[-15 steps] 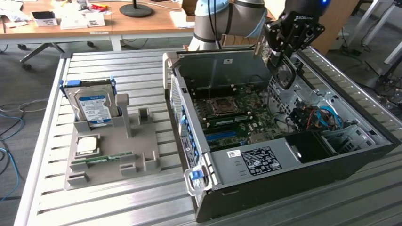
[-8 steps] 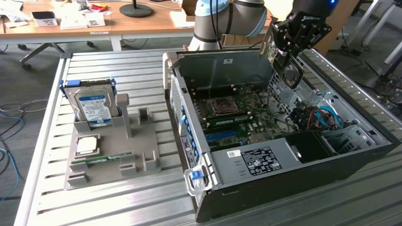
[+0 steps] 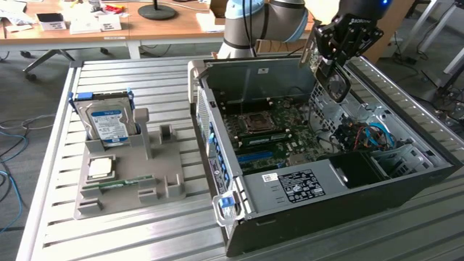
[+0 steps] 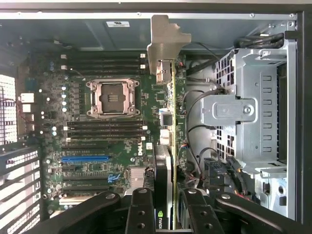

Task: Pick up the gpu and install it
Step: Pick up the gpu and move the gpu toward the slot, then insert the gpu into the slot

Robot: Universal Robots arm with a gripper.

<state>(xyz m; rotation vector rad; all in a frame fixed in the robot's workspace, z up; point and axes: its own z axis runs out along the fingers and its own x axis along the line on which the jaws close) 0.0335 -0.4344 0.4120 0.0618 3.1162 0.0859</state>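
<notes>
Our claw [image 4: 168, 209] is pinching the gpu [image 4: 165, 48] between its two fingers. We see the gpu held on its thin edge, up over the open computer case [image 3: 326, 206], above the board [image 4: 107, 141] inside. The case lies on the bench [image 3: 145, 234].

A silver-grey arm [image 3: 243, 24] with pale blue joint caps carries black jaws dotted with screw holes.

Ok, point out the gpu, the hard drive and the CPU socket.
gpu [image 4: 165, 46], wrist view, on its metal bracket.
hard drive [image 3: 108, 124], exterior view, on its blue label.
CPU socket [image 4: 111, 97], wrist view, on its open middle.
</notes>
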